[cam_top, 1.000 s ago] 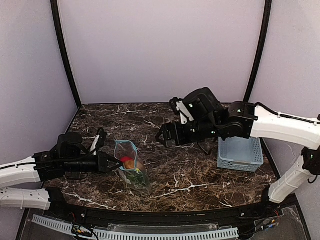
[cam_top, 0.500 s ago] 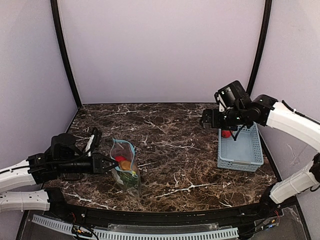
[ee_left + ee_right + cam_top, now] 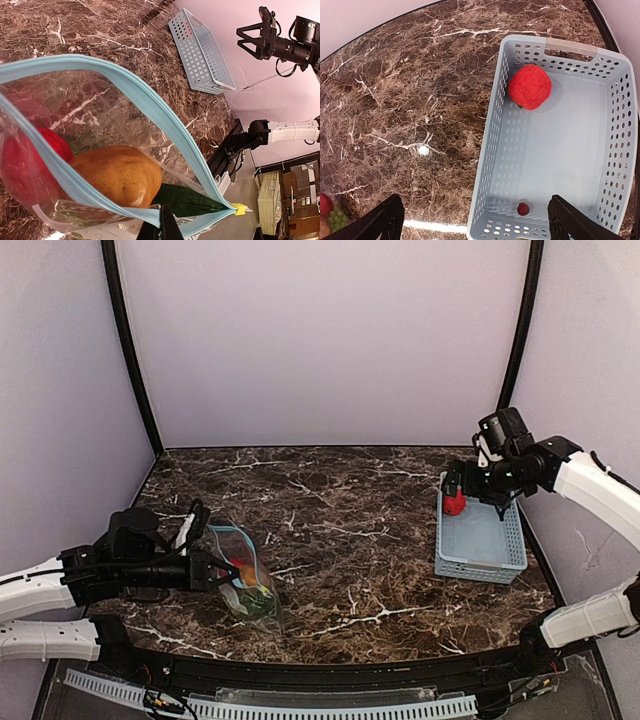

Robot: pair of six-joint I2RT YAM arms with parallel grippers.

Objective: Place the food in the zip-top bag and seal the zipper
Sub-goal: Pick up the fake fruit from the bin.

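Swinging the released right hand (image 3: 476, 220) from mid-frame over the remaining red fruit (image 3: 530, 86) in the basket (image 3: 490, 150) at right; keeping the left hand (image 3: 205, 570) clenched on the zipper (image 3: 150, 107), holding the zip-top bag (image 3: 248, 588) agape at lower left.

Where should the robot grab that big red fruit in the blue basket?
Probably across its round middle, from straight above: the red fruit sits low in the basket, close to one wall near a corner, so the sides are blocked.
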